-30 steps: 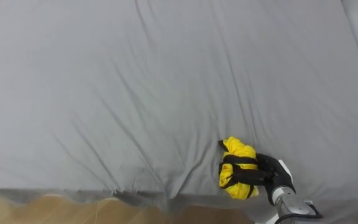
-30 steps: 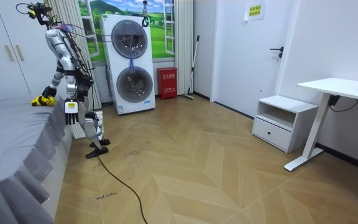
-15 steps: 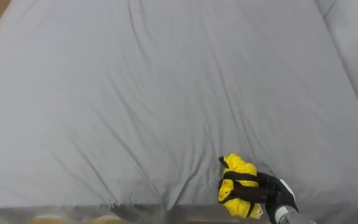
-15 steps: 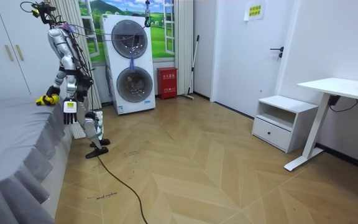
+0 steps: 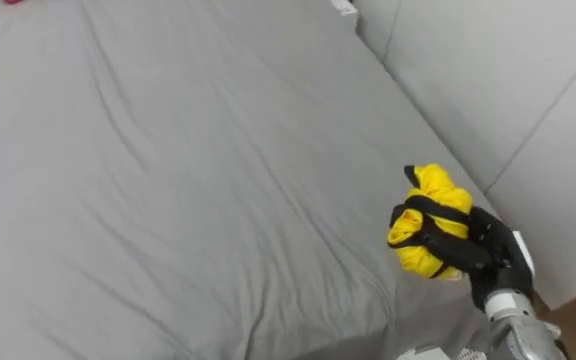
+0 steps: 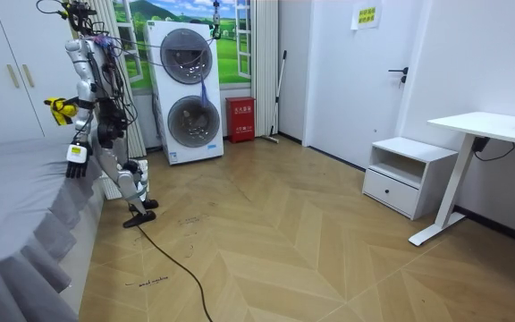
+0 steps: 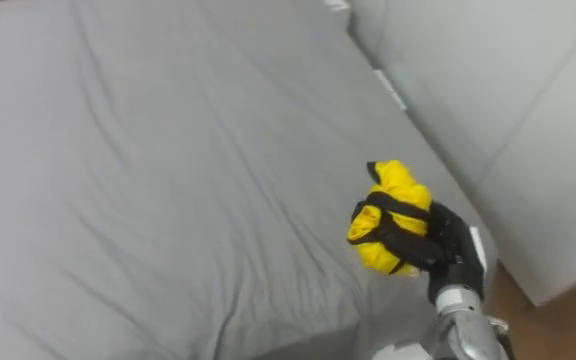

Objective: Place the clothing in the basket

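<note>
Since the right hand is clenched round the yellow garment above the bed, carry it steadily to the basket, grip unloosened.

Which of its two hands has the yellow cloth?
The right hand, raised over the bed, curled round the yellow cloth; the left hand hangs at its side.

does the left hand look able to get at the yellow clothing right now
Probably not yet: the yellow clothing is balled in the raised right hand, while the left hand hangs low.
</note>
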You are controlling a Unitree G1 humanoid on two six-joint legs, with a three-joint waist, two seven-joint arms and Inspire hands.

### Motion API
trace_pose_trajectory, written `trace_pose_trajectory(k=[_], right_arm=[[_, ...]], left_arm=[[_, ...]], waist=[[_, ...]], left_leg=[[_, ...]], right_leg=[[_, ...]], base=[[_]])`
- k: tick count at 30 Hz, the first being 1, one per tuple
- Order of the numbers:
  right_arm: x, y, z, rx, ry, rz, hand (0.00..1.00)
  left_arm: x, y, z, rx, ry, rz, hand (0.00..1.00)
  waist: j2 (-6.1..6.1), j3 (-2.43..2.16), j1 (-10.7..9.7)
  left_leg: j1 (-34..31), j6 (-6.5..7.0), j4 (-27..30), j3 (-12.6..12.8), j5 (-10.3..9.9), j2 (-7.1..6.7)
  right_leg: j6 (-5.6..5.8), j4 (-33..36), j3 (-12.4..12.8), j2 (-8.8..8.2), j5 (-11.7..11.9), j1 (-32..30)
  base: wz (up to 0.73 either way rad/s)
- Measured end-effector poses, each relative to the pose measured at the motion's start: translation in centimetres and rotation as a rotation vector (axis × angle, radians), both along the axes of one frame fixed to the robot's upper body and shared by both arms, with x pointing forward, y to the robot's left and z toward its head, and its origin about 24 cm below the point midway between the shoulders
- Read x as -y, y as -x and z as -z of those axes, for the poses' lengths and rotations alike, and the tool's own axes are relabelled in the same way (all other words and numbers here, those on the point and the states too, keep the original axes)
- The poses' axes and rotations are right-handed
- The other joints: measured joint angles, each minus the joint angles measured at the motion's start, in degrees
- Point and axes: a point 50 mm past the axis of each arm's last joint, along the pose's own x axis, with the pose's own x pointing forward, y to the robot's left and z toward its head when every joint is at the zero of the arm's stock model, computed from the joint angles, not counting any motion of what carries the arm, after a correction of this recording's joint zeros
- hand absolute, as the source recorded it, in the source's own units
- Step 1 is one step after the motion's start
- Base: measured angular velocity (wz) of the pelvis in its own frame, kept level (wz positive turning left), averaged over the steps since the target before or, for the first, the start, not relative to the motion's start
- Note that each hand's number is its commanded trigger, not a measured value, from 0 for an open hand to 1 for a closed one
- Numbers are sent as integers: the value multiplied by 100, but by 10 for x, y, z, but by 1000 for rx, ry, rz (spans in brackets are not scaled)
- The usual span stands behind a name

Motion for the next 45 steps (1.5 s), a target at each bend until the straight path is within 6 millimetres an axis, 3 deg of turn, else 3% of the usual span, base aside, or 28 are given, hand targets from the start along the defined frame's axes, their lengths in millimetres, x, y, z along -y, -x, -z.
trace_pose_trajectory(k=[7, 11, 14, 18, 21, 24, 27, 34, 35, 36, 39, 45], right_arm=[[21, 17, 5, -38, -20, 114, 100], [23, 30, 16, -96, -28, 134, 100], [25, 37, 22, -130, -31, 149, 100], [33, 34, 27, -154, -29, 181, 100], [40, 35, 39, -208, -62, 240, 100], [43, 27, 40, -215, -83, 285, 100], [45, 14, 39, -219, -84, 292, 100], [52, -19, 20, -180, -45, 328, 100], [53, -22, 19, -175, -43, 332, 64], [55, -26, 16, -163, -39, 348, 4], [58, -27, 18, -179, -41, 390, 0], [55, -25, 25, -228, -42, 409, 0]], left_arm=[[-5, 12, 2, -52, -14, -57, 0], [-5, 15, 2, -70, -38, -52, 0], [-4, 17, 3, -76, -42, -45, 0], [-2, 17, 4, -86, -27, -35, 0], [1, 15, 4, -82, 1, -47, 0], [3, 4, 3, -43, 36, -90, 0], [6, -5, 3, -28, 52, -92, 0], [11, -28, -2, 51, 55, -42, 0], [11, -31, -2, 55, 55, -32, 0], [13, -37, -3, 69, 56, -15, 0], [17, -47, -6, 90, 57, 23, 0], [22, -56, -7, 108, 65, 58, 0]], waist=[[46, 6, -375], [86, 1, -425], [186, 5, -499], [411, 3, -609], [588, -9, -714], [746, 37, -716], [876, 44, -714], [961, 56, -623], [963, 56, -601], [957, 60, -514], [960, 62, -352], [970, 63, -325]], left_leg=[[24, -8, -12, 274, -90, 103], [-46, -28, -9, 436, -153, 177], [-189, -17, -10, 588, -173, 199], [-538, 10, 46, 852, -187, 216], [-845, 41, 130, 873, -199, 203], [-1253, 100, 235, 903, -168, 163], [-1588, 168, 253, 958, -119, 127], [-2242, 252, 336, 962, 6, 17], [-2291, 253, 353, 962, 6, 16], [-2368, 270, 360, 963, 17, 6], [-2433, 274, 361, 944, 20, 4], [-2527, 274, 379, 869, 24, -31]], right_leg=[[-14, 7, 292, 137, 79, -78], [-30, 13, 437, 214, 159, -225], [-18, 106, 629, 265, 200, -476], [23, 288, 875, 302, 264, -982], [37, 486, 923, 300, 264, -1352], [90, 819, 1061, 299, 228, -1883], [104, 1009, 1086, 274, 217, -2326], [142, 1425, 1079, 178, 161, -3127], [142, 1440, 1078, 175, 161, -3184], [143, 1479, 1082, 170, 162, -3280], [140, 1491, 1066, 166, 159, -3338], [136, 1554, 1004, 114, 71, -3417]], base=[[-19], [-30], [-31], [-38], [-18], [-20], [-7], [6], [5], [4], [4], [7]])
